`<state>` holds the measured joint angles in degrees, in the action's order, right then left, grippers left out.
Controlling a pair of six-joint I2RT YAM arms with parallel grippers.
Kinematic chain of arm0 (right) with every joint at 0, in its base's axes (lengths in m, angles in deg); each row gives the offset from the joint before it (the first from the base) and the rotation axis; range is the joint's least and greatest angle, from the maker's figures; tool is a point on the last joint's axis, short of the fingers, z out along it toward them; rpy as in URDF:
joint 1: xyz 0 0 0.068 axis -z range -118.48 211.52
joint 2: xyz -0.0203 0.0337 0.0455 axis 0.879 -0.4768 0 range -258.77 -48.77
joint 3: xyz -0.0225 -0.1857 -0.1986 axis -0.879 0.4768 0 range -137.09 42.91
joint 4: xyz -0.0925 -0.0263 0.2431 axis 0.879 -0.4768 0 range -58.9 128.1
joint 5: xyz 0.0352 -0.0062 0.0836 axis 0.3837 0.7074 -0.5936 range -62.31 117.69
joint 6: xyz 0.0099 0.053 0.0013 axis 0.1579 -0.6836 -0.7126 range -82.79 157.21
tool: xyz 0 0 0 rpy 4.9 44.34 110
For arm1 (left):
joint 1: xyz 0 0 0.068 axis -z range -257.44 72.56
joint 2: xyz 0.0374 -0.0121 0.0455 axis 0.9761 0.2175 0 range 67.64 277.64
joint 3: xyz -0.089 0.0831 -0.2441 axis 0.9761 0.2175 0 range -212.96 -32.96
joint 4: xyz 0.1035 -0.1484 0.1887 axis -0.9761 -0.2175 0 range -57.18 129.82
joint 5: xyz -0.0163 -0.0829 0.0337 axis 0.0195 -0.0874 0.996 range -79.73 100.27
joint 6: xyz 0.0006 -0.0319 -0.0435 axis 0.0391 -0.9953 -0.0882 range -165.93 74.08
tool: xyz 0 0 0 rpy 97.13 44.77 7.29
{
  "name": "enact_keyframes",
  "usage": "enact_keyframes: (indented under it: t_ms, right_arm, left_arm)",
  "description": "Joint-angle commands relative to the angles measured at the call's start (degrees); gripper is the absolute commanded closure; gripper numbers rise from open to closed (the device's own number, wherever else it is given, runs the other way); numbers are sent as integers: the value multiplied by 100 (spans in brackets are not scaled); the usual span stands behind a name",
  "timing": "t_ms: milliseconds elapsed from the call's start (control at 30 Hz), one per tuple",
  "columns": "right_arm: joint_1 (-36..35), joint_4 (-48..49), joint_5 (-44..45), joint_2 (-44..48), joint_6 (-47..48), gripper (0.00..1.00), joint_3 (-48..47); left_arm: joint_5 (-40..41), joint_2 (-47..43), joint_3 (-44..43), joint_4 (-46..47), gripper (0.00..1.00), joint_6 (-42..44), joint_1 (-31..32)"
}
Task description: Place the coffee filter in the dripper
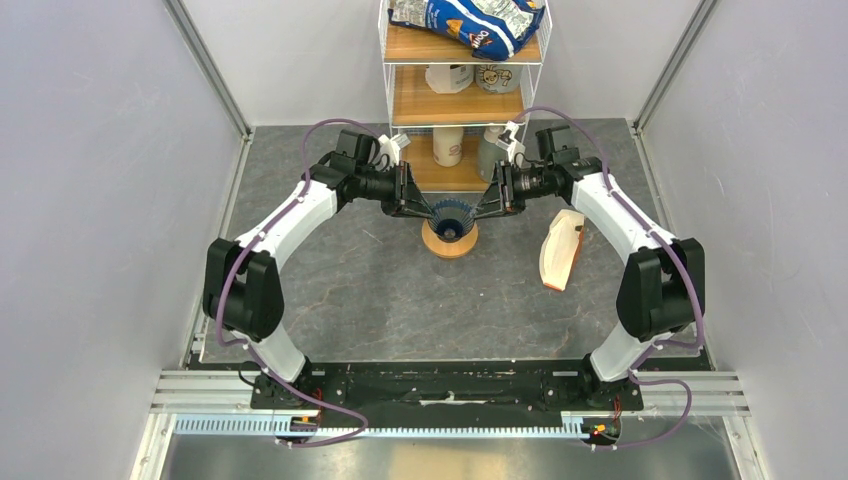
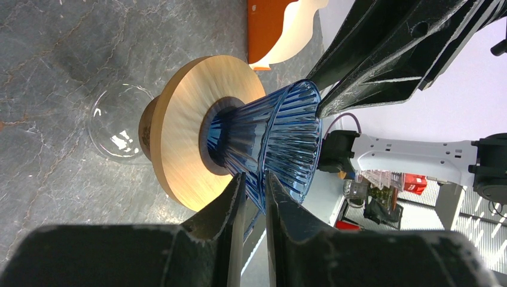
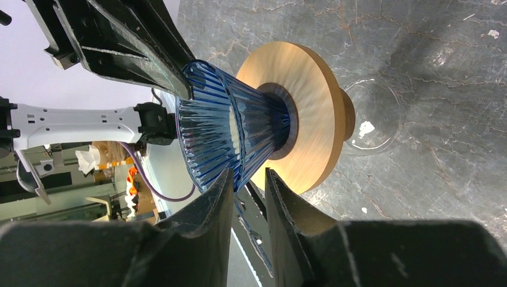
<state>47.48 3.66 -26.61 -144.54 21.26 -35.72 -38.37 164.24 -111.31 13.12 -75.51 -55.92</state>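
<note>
Left end effector (image 2: 254, 184) and right end effector (image 3: 247, 178) both at dripper (image 2: 281, 137) rim, opposite sides; dark blue ribbed translucent cone atop tan ring (image 2: 179, 131).

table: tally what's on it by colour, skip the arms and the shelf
blue: 1, dripper
tan: 1, wooden ring
clear: 1, glass beaker
white and orange: 1, filter bundle
total: 4

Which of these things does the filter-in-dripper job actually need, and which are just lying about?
Job: dripper, its rim flanked by the left end effector and the right end effector; no single filter in view.
Just there: wooden ring and glass beaker under the dripper, white-and-tan bundle, shelf, blue bag.
</note>
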Motion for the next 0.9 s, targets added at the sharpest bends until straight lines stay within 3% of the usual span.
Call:
enact_keyframes:
  t_ms: [0,867]
  right_arm:
    - [-23,99,17,-108,-6,67,-255]
    - [-37,47,287,-459,265,72,-180]
  left_arm:
    - [-58,66,-86,114,77,-27,19]
    - [123,212,-136,-318,83,338,31]
